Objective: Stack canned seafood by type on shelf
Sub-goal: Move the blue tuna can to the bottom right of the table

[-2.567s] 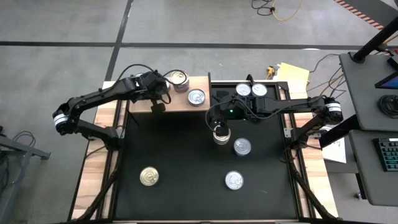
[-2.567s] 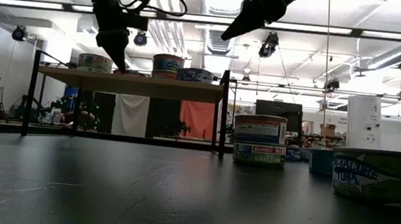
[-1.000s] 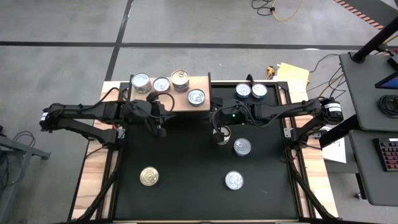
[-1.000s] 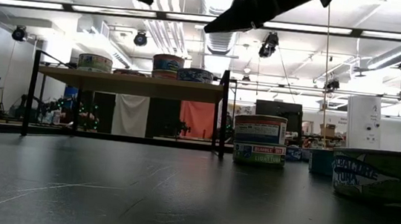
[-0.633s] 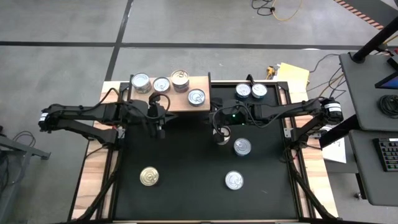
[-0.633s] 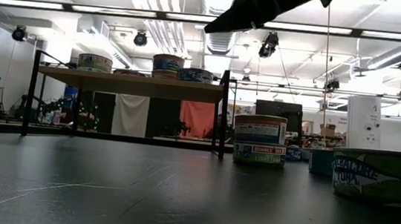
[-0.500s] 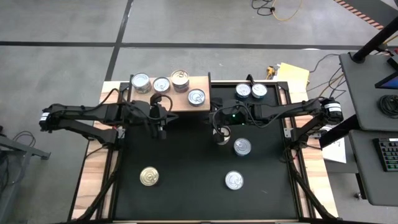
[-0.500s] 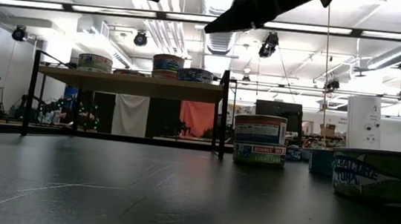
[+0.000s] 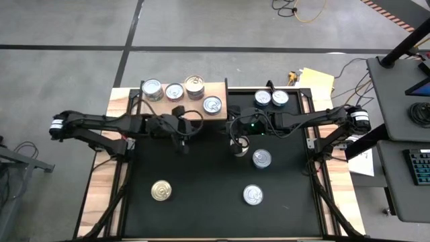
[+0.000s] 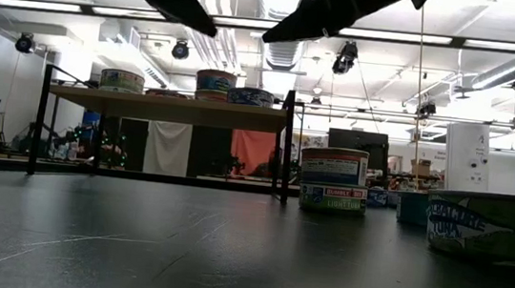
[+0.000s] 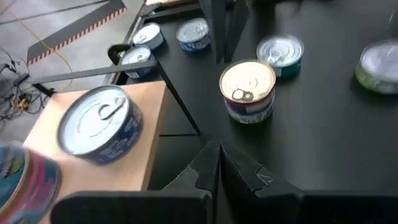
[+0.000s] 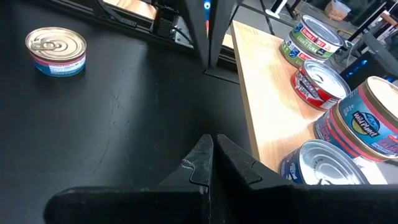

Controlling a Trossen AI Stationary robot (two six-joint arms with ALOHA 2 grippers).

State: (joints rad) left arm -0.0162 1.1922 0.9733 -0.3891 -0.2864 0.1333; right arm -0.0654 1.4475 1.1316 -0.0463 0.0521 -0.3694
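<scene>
Fingers clenched empty on both left gripper (image 9: pixel 183 136) and right gripper (image 9: pixel 236 143); I'd open left wide, then drop squarely over gold-top can (image 9: pixel 160 191) at 7 o'clock

The left hand (image 9: pixel 183 140) has swung from the shelf (image 9: pixel 195 107) out over the table.

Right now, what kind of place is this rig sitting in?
Looks like a robotics lab or workshop. Bare concrete floor with loose cables, exposed ceiling ducts and strip lights, and a side desk with a keyboard beside the table.
</scene>
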